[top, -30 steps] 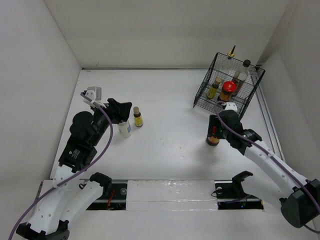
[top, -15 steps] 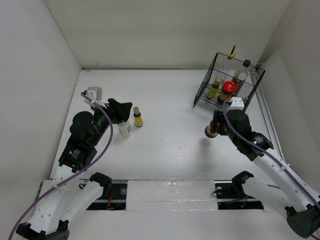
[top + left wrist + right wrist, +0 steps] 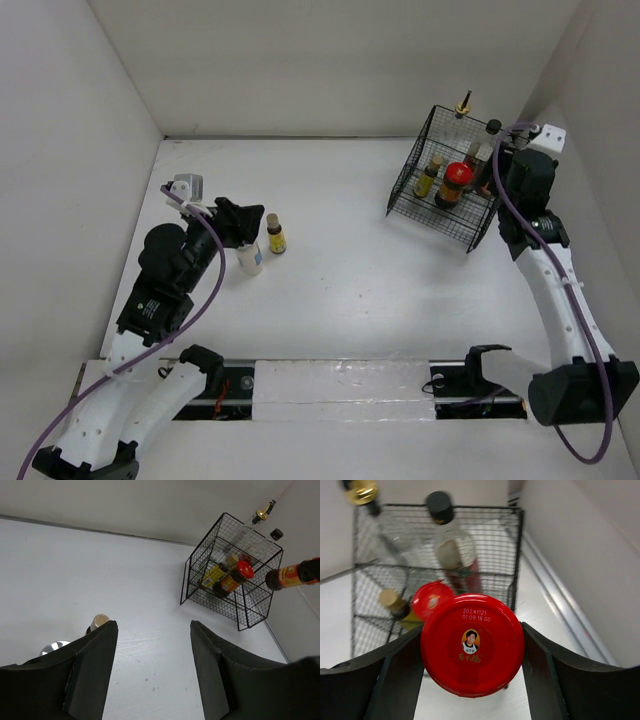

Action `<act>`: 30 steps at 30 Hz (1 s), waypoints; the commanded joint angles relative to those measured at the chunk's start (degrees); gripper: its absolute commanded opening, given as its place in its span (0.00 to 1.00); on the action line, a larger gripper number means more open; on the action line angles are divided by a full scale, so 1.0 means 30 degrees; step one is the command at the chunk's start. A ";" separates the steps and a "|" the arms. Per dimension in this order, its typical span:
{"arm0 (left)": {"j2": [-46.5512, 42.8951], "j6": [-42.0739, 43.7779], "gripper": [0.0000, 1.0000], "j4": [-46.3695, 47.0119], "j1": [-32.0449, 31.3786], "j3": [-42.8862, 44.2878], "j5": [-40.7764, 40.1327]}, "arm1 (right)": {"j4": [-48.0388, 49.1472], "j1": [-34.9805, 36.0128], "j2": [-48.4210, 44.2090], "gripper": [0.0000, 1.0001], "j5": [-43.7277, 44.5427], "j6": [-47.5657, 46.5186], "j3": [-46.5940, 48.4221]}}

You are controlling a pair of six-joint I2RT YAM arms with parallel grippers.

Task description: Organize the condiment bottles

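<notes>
My right hand holds the red-lidded jar between its fingers, just beside the basket at upper right. My left hand is partly open.

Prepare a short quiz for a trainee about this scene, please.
1. True or false: the black wire basket already contains one red-lidded dark jar.
2. What does the right gripper hold? A) a white plastic bottle B) a second red-lidded dark jar C) nothing
3. Fill in: ___ small bottles stand on the white table near the left gripper.
Key: 1 true; 2 B; 3 two.
</notes>
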 commanded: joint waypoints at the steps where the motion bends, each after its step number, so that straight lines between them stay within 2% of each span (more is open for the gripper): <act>1: -0.0231 0.0111 0.55 0.0838 0.0064 -0.0097 0.0130 | 0.4019 -0.1581 0.0732 0.42 -0.1952 -0.0402 0.2333; 9: 0.0177 0.0111 0.55 0.0838 0.0064 -0.0097 0.0130 | 0.5306 -0.3810 0.2696 0.41 -0.3982 -0.0226 0.2950; 25: 0.0355 0.0111 0.55 0.0838 0.0064 -0.0097 0.0130 | 0.5689 -0.3433 0.5654 0.43 -0.4451 0.0125 0.1778; 30: 0.0530 0.0111 0.55 0.0838 0.0064 -0.0097 0.0130 | 0.5689 -0.3431 0.6681 0.49 -0.4100 0.0359 0.1544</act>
